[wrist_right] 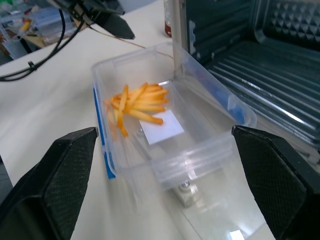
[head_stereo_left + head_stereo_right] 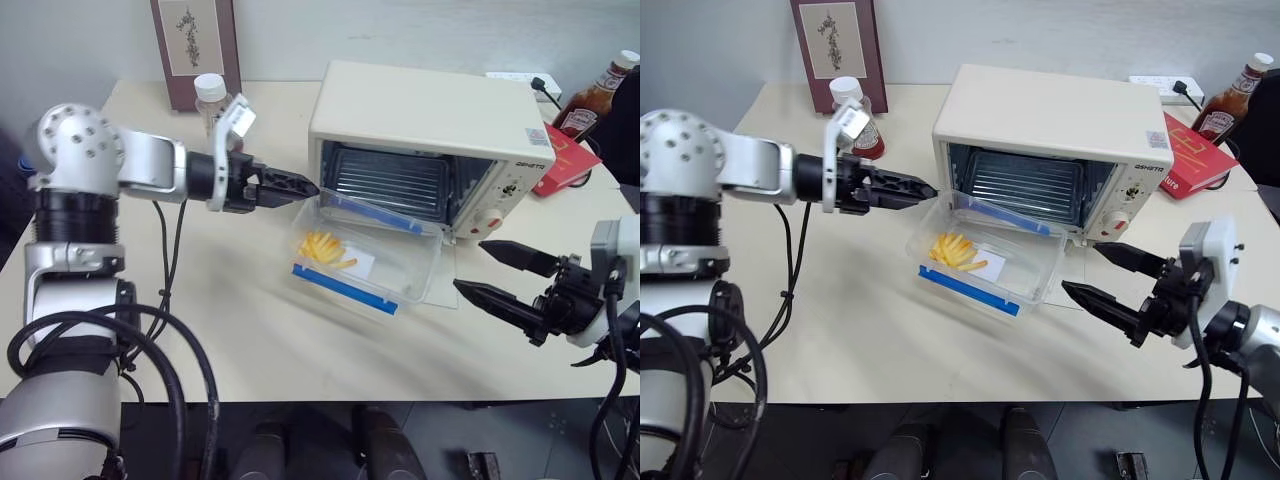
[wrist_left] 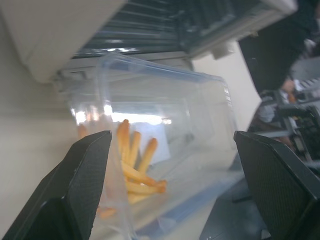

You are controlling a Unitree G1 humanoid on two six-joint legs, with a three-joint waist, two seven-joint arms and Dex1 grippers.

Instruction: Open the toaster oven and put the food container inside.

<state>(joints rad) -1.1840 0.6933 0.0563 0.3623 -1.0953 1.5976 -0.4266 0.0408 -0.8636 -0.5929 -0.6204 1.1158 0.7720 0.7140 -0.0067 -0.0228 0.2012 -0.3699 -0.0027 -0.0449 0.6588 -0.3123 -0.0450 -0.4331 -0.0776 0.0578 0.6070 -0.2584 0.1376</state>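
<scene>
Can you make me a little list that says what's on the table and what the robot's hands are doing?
oven: toaster oven, door folded down, inside has no food in it
box: food container with yellow sticks, resting tilted on the open door, not yet inside
left hand: left hand open, beside the container, holding nothing
right hand: right hand open, holding nothing
behind: white-capped bottle, picture frame, sauce bottle, red book
</scene>
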